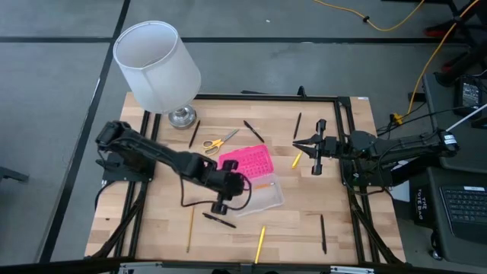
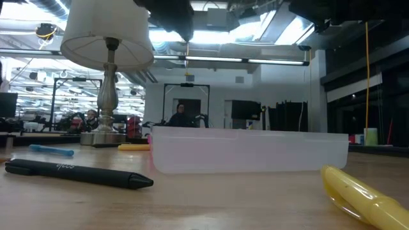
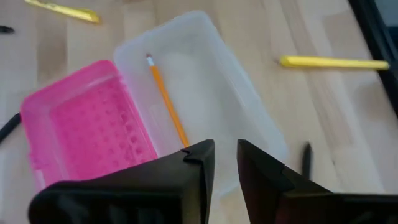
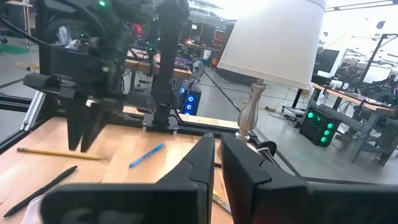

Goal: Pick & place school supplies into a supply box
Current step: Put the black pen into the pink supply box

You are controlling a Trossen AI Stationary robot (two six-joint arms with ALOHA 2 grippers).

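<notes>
Box [image 1: 259, 183] at table centre, pink lid [image 1: 245, 161] open, one orange pencil [image 3: 166, 99] inside the clear base; left gripper [image 3: 225, 163] over the base, fingers slightly parted, holding nothing; right gripper [image 1: 298, 144] near the table's right edge, fingers nearly together, empty.

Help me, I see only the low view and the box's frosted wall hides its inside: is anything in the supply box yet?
Observer: Yes, one orange pencil lies in the supply box, on its clear base.
Operator: Where is the left gripper?
Observer: The left gripper hangs over that base, slightly open and empty.
Operator: And the right one?
Observer: The right gripper waits above the table's right half, away from the box.
</notes>
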